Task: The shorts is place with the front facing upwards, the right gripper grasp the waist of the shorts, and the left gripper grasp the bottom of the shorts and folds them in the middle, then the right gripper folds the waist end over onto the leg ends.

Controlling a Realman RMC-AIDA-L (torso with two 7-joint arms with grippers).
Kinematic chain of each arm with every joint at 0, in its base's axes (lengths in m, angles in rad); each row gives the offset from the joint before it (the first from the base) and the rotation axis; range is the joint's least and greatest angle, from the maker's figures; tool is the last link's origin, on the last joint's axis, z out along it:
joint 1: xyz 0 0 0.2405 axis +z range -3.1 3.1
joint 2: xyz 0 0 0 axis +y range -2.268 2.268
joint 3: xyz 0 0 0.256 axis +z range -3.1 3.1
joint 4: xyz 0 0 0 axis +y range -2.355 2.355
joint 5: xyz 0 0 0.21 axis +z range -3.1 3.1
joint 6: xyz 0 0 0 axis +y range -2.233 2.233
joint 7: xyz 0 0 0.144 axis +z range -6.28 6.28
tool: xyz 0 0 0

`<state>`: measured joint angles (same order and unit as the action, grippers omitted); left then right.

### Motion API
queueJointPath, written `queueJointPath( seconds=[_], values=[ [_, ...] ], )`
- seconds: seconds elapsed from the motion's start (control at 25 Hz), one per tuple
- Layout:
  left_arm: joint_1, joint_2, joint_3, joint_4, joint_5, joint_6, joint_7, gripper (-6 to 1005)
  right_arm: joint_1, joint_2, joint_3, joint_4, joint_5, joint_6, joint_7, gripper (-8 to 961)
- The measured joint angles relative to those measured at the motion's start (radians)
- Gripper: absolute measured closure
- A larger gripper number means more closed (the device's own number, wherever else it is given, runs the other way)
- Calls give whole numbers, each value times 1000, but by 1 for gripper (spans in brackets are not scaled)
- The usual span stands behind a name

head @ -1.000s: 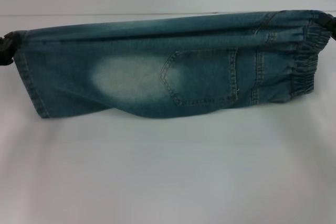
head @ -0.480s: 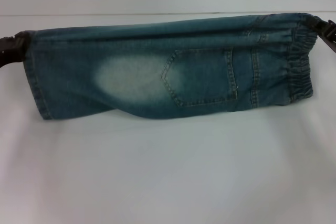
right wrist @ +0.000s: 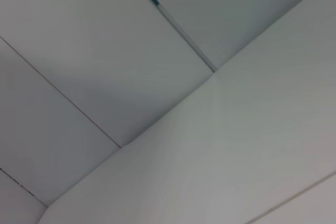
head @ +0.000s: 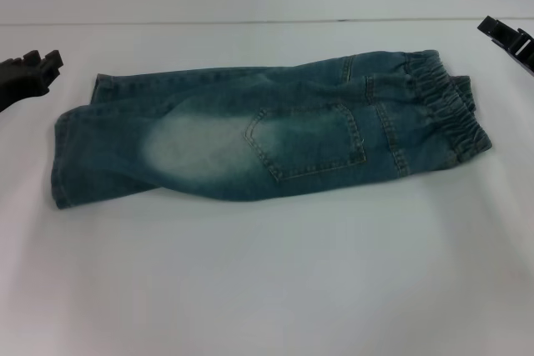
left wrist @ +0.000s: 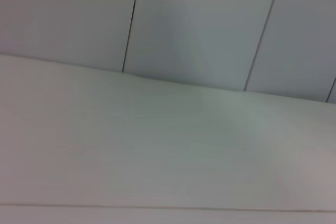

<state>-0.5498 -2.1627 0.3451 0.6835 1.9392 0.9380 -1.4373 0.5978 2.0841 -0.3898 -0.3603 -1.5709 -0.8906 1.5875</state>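
Observation:
The blue-green denim shorts [head: 275,143] lie flat on the white table [head: 267,281], folded lengthwise, with a pocket and a pale faded patch facing up. The gathered elastic waist [head: 446,110] is at the right end and the stitched leg ends [head: 62,156] are at the left end. My left gripper [head: 40,68] hovers open just beyond the leg ends, clear of the cloth. Past the waist at the far right edge, my right gripper [head: 506,35] is open and holds nothing. Neither wrist view shows the shorts.
The white table surface [left wrist: 157,150] meets a pale panelled wall [left wrist: 199,24] at the back. In the right wrist view only the table [right wrist: 252,145] and wall panels [right wrist: 94,51] appear.
Both grippers have let go of the shorts and moved slightly inward. The shorts, held stretched in the air before, have dropped and now lie on the table.

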Motion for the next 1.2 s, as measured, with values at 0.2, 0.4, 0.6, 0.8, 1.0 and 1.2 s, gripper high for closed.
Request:
queueJointPath(
  seconds=[0.2,0.4,0.6,0.8,1.0,1.2],
  values=[
    [9,0,0,17,-10,16,0,632,-21,-4,1,-10,10,-58,-57,455],
    [48,-2,0,33,-24,176,15,433,-76,-20,-33,-24,2,-184,-150,327],
    [78,-7,0,14,-34,281,44,303,-134,-20,-96,-45,-2,-196,-182,178],
    [85,-8,0,-32,-50,314,87,214,-147,-31,-133,-52,-58,-164,-168,75],
    [77,-8,6,-72,-58,376,129,214,-115,-29,-141,-52,-142,-112,-131,67],
    [70,-9,42,-99,-59,382,158,213,-78,-22,-141,-52,-190,-60,-119,69]
  ],
)
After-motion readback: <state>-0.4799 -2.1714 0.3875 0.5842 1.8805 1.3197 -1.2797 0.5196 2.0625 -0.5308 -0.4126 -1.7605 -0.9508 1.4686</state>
